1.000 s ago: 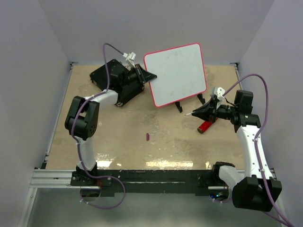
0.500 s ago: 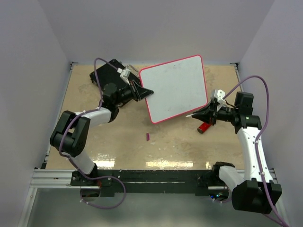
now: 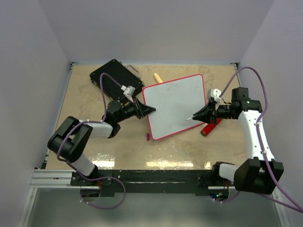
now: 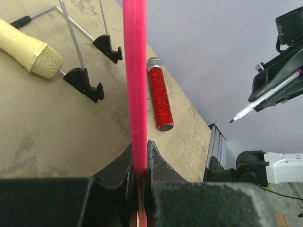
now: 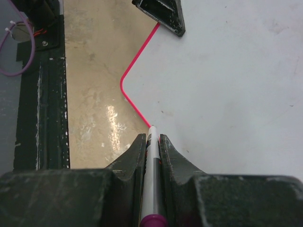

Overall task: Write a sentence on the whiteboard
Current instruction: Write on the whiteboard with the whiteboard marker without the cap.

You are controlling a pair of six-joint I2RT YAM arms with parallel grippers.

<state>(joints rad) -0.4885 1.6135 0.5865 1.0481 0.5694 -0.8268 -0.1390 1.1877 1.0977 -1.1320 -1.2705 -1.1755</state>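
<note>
Holds the whiteboard by its left rim in the left gripper, jaws pinched tight on the red-pink edge, board tilted over the table's middle. Grips a marker in the closed right gripper, tip over the board's right half, contact unclear. Shows a red glitter microphone just beside the board's right edge and a black hard case at far left.

The whiteboard lies right of the hard case.
</note>
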